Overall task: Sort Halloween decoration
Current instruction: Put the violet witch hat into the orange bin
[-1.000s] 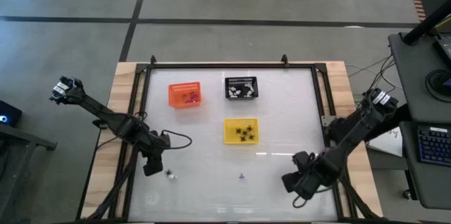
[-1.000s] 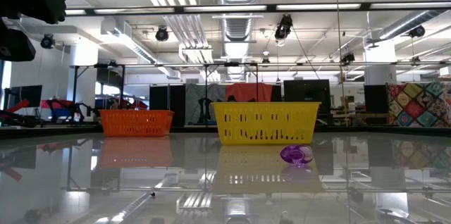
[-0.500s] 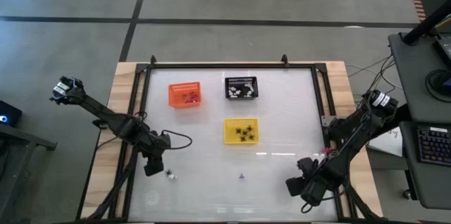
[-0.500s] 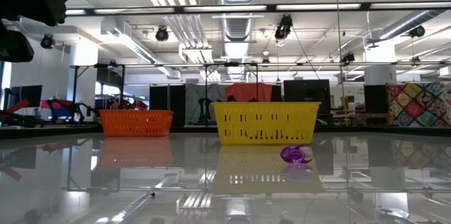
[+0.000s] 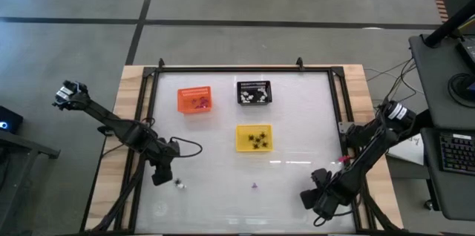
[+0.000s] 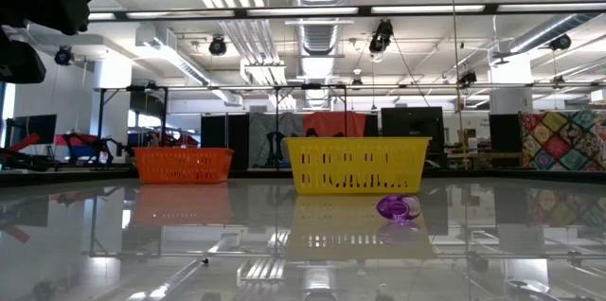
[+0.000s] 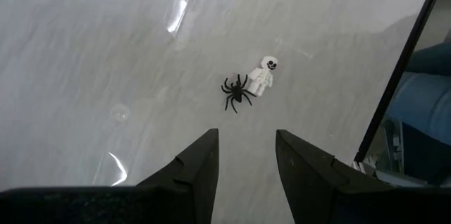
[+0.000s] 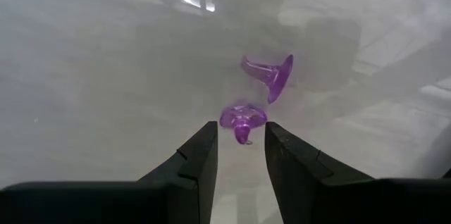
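Note:
A black spider piece (image 7: 237, 92) and a white skeleton piece (image 7: 263, 75) lie side by side on the table, just beyond my open left gripper (image 7: 246, 139). In the high view my left gripper (image 5: 160, 174) hangs near the table's left side, with the white piece (image 5: 178, 184) beside it. A purple piece (image 5: 254, 185) lies near the near edge, also in the low view (image 6: 398, 208). My open right gripper (image 8: 241, 134) points at a purple hat-like piece (image 8: 271, 73). A second purple shape (image 8: 243, 116) shows just past its fingertips; piece or reflection, I cannot tell.
Three small baskets stand in the table's far half: orange (image 5: 194, 99) with purple pieces, black (image 5: 254, 92) with white pieces, yellow (image 5: 254, 137) with black spiders. A dark frame (image 5: 237, 68) runs around the glossy table. Bare surface lies between the two grippers along the near edge.
My right gripper has drawn back a little toward the table's near edge. The left arm and all pieces have kept still.

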Available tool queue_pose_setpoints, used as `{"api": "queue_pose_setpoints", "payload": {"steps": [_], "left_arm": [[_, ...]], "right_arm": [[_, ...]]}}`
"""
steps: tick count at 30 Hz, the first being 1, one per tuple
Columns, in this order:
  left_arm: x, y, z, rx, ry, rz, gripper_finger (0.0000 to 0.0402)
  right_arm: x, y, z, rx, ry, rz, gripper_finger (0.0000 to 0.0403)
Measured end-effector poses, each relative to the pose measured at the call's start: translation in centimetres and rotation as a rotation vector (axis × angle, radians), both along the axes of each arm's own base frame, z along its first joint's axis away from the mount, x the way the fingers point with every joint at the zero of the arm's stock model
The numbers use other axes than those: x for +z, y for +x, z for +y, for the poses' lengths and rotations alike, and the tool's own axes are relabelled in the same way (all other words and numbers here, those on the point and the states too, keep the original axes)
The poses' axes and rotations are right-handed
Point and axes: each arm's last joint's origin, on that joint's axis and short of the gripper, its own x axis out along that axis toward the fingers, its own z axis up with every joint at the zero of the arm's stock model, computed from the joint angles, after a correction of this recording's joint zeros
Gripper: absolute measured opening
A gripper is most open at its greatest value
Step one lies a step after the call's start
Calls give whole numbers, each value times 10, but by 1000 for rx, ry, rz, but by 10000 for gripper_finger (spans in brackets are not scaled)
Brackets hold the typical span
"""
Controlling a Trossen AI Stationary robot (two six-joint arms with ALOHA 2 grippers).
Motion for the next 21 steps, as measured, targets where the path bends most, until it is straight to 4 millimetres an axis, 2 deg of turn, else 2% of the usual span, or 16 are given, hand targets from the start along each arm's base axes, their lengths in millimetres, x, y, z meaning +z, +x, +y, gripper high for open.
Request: {"api": "queue_pose_setpoints", "payload": {"steps": [5,14,21], "left_arm": [[0,0,0,0,0,1,123],[0,0,0,1,-1,2,123],[3,-2,1,-2,-10,-13,123]], "right_arm": [[-4,1,1,2,-9,10,93],[-5,1,2,19,0,18,18],[4,5,8,68,28,-14,10]]}}
